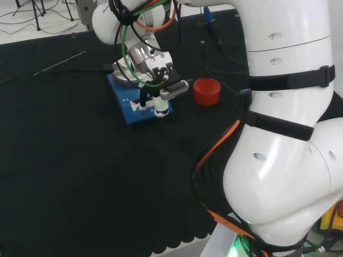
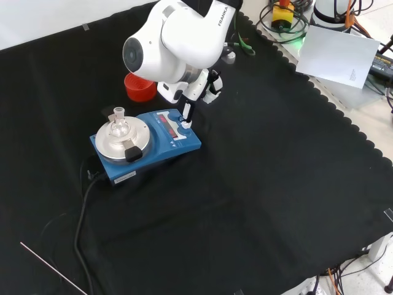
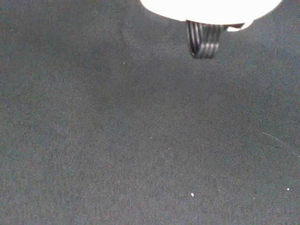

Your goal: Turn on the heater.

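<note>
The blue heater (image 1: 133, 108) (image 2: 161, 146) lies on the black cloth, with a round silver plate (image 2: 109, 142) and a small clear flask (image 2: 118, 125) standing on it. My hand (image 1: 158, 68) (image 2: 205, 85) hangs over the heater's control end. A straight finger (image 2: 185, 110) reaches down and touches a knob (image 2: 186, 125) on the front panel; in the head view the fingertips (image 1: 159, 107) rest on the panel. Nothing is held. In the wrist view a blurred white part of the hand (image 3: 211, 8) shows above bare cloth.
A red ribbed ring stand (image 1: 207, 91) (image 2: 140, 88) sits just beside the heater. A black cable (image 2: 85, 203) runs from the heater across the cloth. A thin rod (image 2: 52, 270) (image 1: 59, 63) lies farther off. The arm's white links (image 1: 284, 134) rise at the head view's right.
</note>
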You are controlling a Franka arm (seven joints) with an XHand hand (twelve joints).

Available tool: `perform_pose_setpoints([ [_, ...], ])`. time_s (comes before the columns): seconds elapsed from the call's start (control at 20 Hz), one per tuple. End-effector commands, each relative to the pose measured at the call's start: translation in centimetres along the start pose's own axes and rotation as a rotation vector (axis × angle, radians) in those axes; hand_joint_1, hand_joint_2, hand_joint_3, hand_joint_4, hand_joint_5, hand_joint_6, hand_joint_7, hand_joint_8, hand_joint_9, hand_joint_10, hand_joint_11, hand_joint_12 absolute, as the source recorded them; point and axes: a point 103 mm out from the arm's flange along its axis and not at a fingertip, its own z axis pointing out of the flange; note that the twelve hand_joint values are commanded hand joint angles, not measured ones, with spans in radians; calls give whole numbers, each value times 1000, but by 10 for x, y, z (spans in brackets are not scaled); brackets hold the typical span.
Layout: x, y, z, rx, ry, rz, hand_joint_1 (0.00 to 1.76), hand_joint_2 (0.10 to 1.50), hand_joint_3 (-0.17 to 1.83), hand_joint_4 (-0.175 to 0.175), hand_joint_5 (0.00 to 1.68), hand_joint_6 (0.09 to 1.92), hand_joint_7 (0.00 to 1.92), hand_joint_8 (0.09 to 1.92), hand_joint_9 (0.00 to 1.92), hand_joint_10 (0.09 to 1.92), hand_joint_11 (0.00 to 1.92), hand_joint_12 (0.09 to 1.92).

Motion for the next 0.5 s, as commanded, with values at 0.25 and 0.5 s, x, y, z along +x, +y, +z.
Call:
perform_pose_setpoints([
  [0.25,1,-24,-22,-42,12,-11,1499,585,1186,-27,396,93,1895,1521,1920,1528,1920,1626],
  [0.5,-4,-46,-35,-77,24,3,1499,584,1187,-27,398,91,1895,1519,1920,1527,1920,1625],
])
